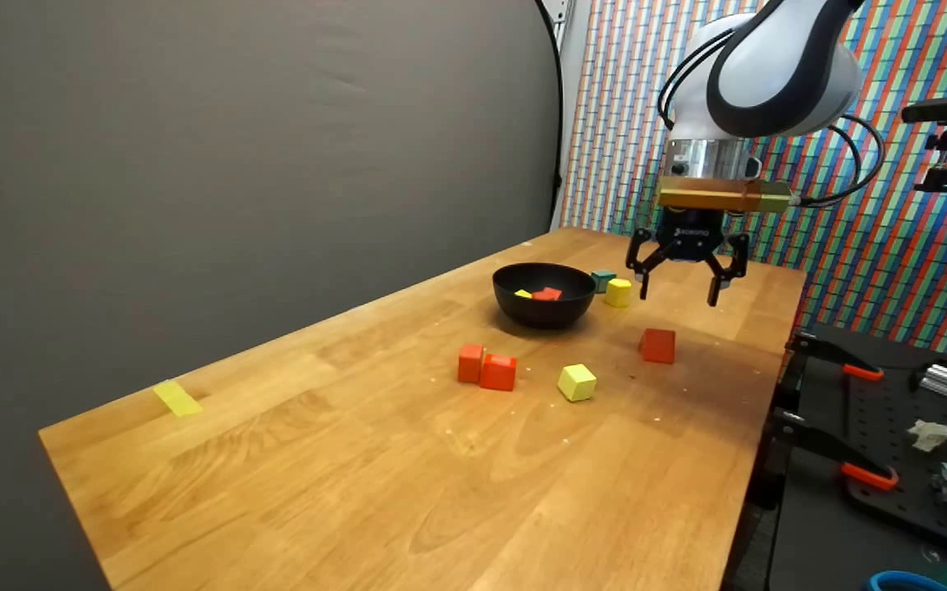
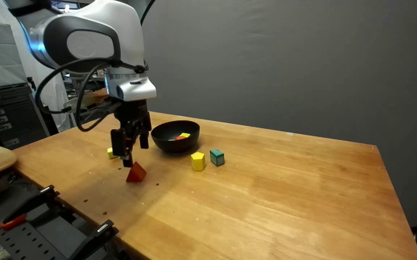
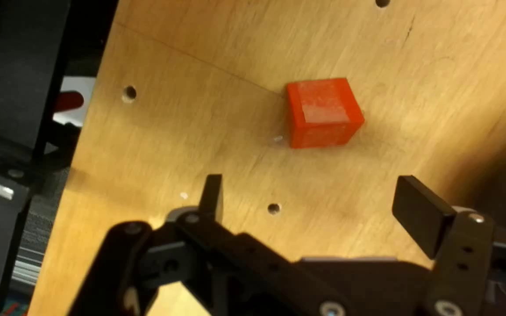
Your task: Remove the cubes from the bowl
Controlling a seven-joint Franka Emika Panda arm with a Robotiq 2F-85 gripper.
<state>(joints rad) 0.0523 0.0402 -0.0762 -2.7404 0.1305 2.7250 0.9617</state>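
Note:
The black bowl (image 1: 543, 314) stands on the table and also shows in an exterior view (image 2: 174, 146). Inside it lie small red pieces (image 1: 547, 294) and a yellow piece (image 1: 523, 294); the bowl's wall partly hides them. My gripper (image 1: 679, 294) is open and empty, held above the table to one side of the bowl; it also shows in an exterior view (image 2: 135, 155) and in the wrist view (image 3: 308, 197). A red wedge-shaped block (image 3: 323, 109) lies on the table ahead of the fingers, not touching them. Two red cubes (image 1: 470, 363) (image 1: 498, 373) and a yellow-green cube (image 1: 578, 382) sit on the table.
A yellow five-sided block (image 2: 198, 161) and a teal block (image 2: 217, 157) stand beside the bowl. A flat yellow tape piece (image 1: 177, 398) lies at the table's edge. Black clamps (image 1: 830, 451) sit along another edge. A grey backdrop (image 1: 276, 164) stands behind the table.

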